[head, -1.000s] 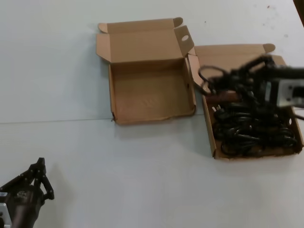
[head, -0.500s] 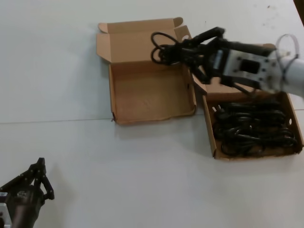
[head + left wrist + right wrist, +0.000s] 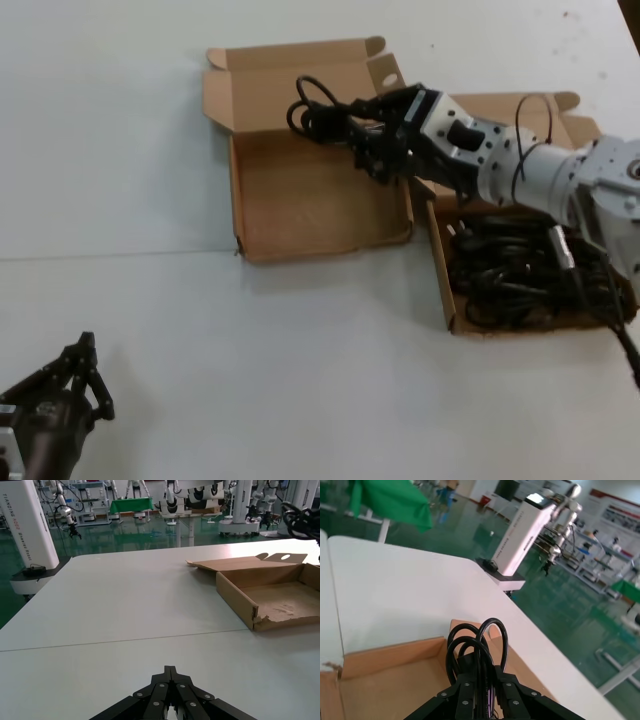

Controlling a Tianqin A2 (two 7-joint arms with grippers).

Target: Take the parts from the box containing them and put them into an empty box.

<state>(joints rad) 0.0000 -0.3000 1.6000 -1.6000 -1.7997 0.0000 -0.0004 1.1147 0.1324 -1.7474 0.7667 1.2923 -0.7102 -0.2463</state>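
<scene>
Cords are the parts here, and one looped bundle (image 3: 318, 115) is pinched in the right end effector (image 3: 372, 135) and held in the air over the back of the empty box (image 3: 300, 225), which sits near the middle of the far half of the bench (image 3: 120, 150). In the right wrist view the black loops (image 3: 477, 642) are seen sticking up from between the closed fingers (image 3: 465, 695). More cords (image 3: 520, 270) are piled in the full box (image 3: 447, 290) just beside the empty one, toward the right edge of the bench. A bundle like this is judged to be light and floppy, so its loops can sag, swing or catch on a box wall. A good place to hold it is thought to be the middle, where the loops are bunched together, not a plug or one loose loop. The left end effector (image 3: 85, 385) is parked by the near left corner of the bench, with its fingers pressed together and nothing held.
</scene>
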